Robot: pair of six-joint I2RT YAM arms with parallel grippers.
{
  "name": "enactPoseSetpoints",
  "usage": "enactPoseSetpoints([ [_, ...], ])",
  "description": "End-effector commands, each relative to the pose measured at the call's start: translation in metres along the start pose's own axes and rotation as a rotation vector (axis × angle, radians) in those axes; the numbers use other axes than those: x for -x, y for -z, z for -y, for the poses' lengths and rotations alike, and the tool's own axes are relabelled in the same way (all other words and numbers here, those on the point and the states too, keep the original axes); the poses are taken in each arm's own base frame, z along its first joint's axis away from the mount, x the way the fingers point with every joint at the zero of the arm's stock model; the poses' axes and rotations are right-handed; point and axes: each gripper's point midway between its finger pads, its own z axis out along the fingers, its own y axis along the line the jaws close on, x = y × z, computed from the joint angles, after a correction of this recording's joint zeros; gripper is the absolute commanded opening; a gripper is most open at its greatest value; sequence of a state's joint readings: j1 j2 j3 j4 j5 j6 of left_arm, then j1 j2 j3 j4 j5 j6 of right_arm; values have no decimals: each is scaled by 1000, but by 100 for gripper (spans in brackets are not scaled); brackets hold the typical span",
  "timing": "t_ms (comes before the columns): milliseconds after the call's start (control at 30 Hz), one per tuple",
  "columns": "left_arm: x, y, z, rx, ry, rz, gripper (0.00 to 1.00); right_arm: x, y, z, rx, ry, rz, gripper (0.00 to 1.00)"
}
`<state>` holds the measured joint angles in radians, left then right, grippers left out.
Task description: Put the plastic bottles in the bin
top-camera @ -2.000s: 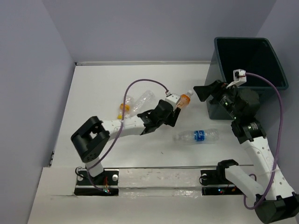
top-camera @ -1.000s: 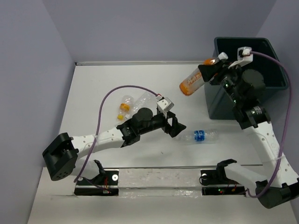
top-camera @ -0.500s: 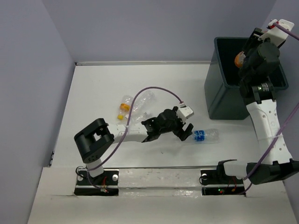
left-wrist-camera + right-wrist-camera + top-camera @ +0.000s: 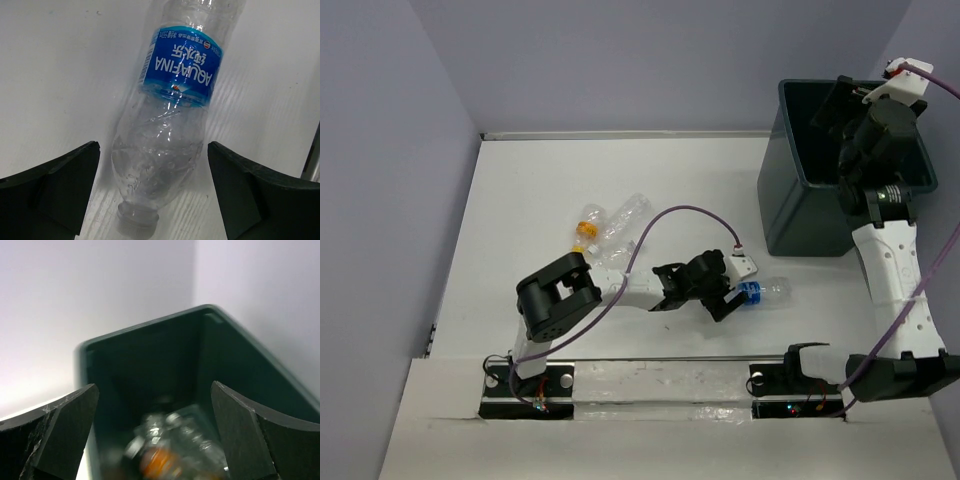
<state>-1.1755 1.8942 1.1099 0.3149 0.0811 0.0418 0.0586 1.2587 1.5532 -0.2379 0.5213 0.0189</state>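
I'm looking down on a white table [image 4: 520,200] boxed in by pale lavender walls [image 4: 380,150]. Furthest left on my screen, a yellow-capped bottle [image 4: 586,228] and a clear bottle [image 4: 626,214] lie on their sides just beside each other, out in the middle of the table and close beside the left arm. Next comes the left arm [image 4: 620,288], stretched low across the table towards the right, with a purple cable [image 4: 670,212] looping over it. The left gripper [image 4: 730,289] sits down at the neck end of the blue-labelled bottle [image 4: 172,100]. On the left wrist feed its fingers [image 4: 52,192] are spread wide, one on each side of that bottle, and neither pad touches the plastic. The bottle lies flat on the table with its neck towards the camera and its AQUAFINA label further up the body. In the overhead view it rests near the front of the bin [image 4: 800,215], which stands at the far right corner against the wall. The right arm [image 4: 890,260] rises along the right edge, and the right gripper [image 4: 154,387] hangs above the bin's open mouth. Its fingers [image 4: 62,432] are parted with nothing between them. Past them, on the right wrist feed, I can make out a blurred heap of bottles in the bin [image 4: 172,445], one showing orange, the rest clear.
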Motion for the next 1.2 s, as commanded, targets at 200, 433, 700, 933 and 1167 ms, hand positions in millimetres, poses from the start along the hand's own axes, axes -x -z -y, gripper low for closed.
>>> enactPoseSetpoints([
  [200,-6,-16,-6,39,-46,-38,87,1,107,-70,585,-324,-48,98],
  [433,21,37,-17,130,35,113,67,-44,181,-90,874,-457,-149,96],
  [700,67,117,-46,250,309,413,61,-69,220,-91,996,-450,-226,99],
  [933,91,155,-48,234,386,564,62,-103,214,-91,948,-436,-356,100],
  [1167,114,174,-43,198,371,641,62,-125,237,-118,1131,-511,-512,100],
])
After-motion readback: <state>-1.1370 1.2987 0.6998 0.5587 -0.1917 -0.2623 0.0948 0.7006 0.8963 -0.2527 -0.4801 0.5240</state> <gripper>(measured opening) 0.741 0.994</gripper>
